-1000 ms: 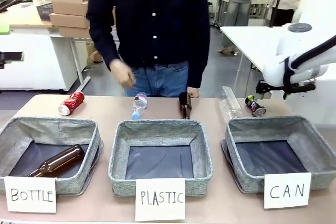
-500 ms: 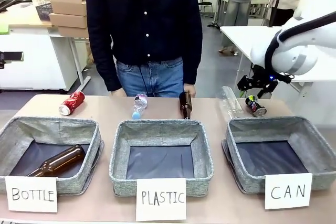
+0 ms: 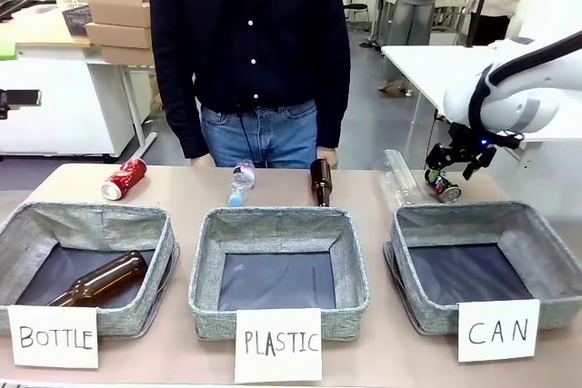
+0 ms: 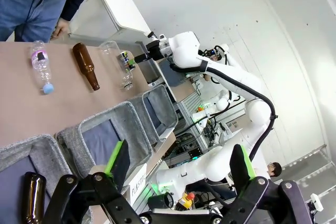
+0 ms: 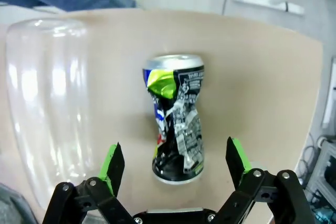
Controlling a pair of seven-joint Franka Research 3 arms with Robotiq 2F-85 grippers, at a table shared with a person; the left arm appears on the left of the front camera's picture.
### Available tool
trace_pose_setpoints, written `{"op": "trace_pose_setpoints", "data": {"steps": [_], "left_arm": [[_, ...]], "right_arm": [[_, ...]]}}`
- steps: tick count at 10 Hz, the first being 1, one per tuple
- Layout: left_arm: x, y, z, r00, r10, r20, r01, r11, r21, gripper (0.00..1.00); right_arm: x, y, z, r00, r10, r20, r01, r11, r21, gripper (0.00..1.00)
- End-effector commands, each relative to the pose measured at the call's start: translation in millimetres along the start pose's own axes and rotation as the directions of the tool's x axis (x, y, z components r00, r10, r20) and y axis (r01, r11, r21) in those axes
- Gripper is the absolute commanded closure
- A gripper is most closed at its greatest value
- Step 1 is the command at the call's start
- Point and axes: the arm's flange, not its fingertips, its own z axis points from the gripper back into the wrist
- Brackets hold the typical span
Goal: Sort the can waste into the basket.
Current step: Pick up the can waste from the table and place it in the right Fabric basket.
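The black crushed can [image 3: 446, 188] [image 5: 176, 124] lies on the table just behind the CAN basket [image 3: 459, 215], next to a clear plastic bottle [image 5: 47, 103]. My right gripper [image 3: 452, 173] [image 5: 174, 155] hangs open right above this can, one finger on each side, not touching it. The red crushed can [image 3: 124, 178] lies at the far left of the table behind the BOTTLE basket. My left gripper [image 4: 179, 156] is open, empty and high above the left end of the table. The CAN basket holds nothing.
A big clear bottle [image 3: 397, 177], a brown glass bottle [image 3: 320, 181] and a small plastic bottle [image 3: 241, 181] lie along the far edge. The PLASTIC basket [image 3: 277, 220] is in the middle. The BOTTLE basket [image 3: 91, 215] holds a brown bottle [image 3: 100, 281]. A person [image 3: 255, 43] stands opposite.
My right gripper has swung in over the black can. The person's hand has drawn back from the table.
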Motion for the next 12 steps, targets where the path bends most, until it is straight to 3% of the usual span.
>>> {"op": "trace_pose_setpoints", "data": {"steps": [1,5,6,7,8,10,11,12], "left_arm": [[1,-1,-2,1.0,-0.021,0.014,0.021,1.0,-0.018,0.0],[1,-1,-2,1.0,-0.021,0.014,0.021,1.0,-0.018,0.0],[1,-1,-2,1.0,-0.021,0.014,0.021,1.0,-0.018,0.0],[1,-1,-2,1.0,-0.021,0.014,0.021,1.0,-0.018,0.0],[1,-1,-2,1.0,-0.021,0.014,0.021,1.0,-0.018,0.0],[1,-1,-2,1.0,-0.021,0.014,0.021,1.0,-0.018,0.0],[1,-1,-2,1.0,-0.021,0.014,0.021,1.0,-0.018,0.0],[1,-1,-2,1.0,-0.021,0.014,0.021,1.0,-0.018,0.0]], "right_arm": [[23,5,-19,0.998,-0.042,-0.045,0.04,0.998,-0.039,0.0],[28,3,-27,0.997,-0.078,-0.025,0.077,0.996,-0.035,0.0],[28,4,-28,0.996,-0.087,-0.025,0.085,0.994,-0.066,0.58],[28,4,-27,0.994,-0.104,-0.021,0.102,0.991,-0.083,0.59],[28,4,-27,0.993,-0.117,-0.021,0.115,0.99,-0.085,1.0],[26,6,-28,0.993,-0.118,-0.029,0.114,0.987,-0.109,1.0],[25,6,-30,0.992,-0.119,-0.034,0.114,0.984,-0.135,0.86],[25,7,-30,0.993,-0.115,-0.038,0.109,0.985,-0.132,0.95]]}}
